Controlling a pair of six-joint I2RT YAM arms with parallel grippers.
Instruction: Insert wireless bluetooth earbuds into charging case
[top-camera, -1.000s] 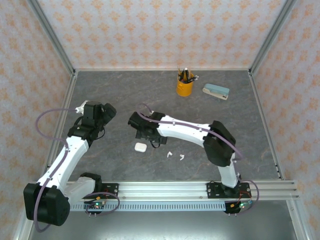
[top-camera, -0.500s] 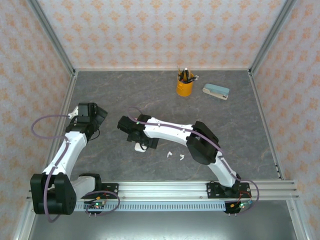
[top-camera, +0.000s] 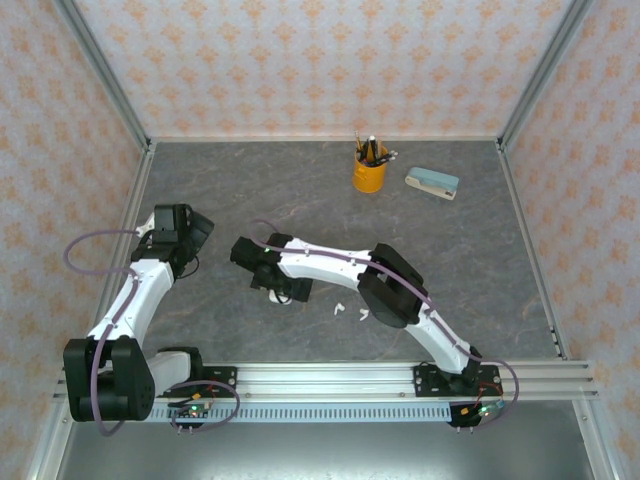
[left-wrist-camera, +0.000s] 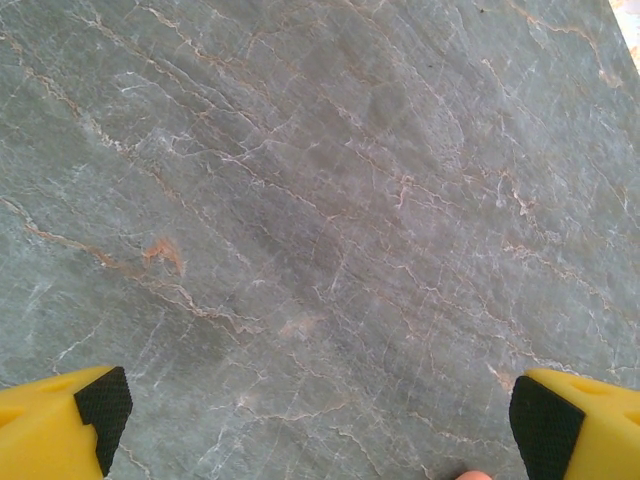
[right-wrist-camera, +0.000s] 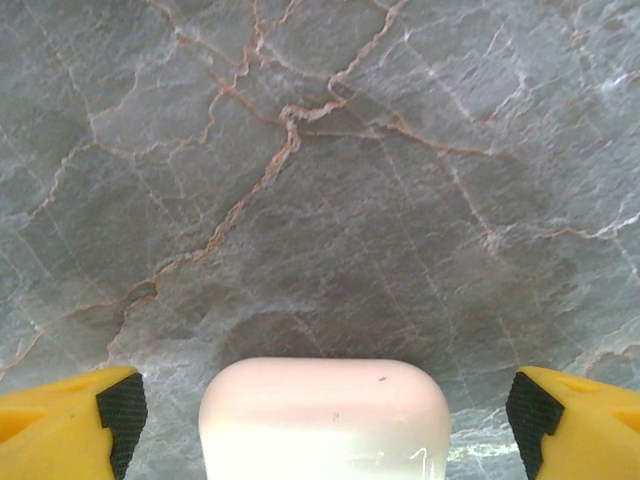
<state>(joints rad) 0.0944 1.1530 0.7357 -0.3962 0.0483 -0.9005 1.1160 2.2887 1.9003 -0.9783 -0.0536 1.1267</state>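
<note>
The right arm reaches across to the left of the desk's (top-camera: 470, 260) middle. Its right claw (top-camera: 282, 289) hangs low over a white charging case (right-wrist-camera: 325, 412). In the right wrist view the two yellow fingers with black pads (right-wrist-camera: 122, 408) stand wide apart. The case lies on the grey marble between them, touching neither one, and its lid looks closed. From above, only a sliver of the case shows under the claw.

Just to the right of that claw, the left white earbud (top-camera: 340, 308) and the right white earbud (top-camera: 362, 315) lie loose on the desk. They are close together, near the case but outside it.

The left claw (left-wrist-camera: 312, 412) is held over bare marble on the left side of the desk, well apart from the case and the earbuds. Its fingers are spread as wide as the view shows, with nothing between them. A small pink speck at the bottom edge of that view is too cut off to identify.

At the far side stand a yellow cup (top-camera: 368, 178) holding pens (top-camera: 372, 150). A teal-and-cream stapler (top-camera: 432, 183) lies to its right.
</note>
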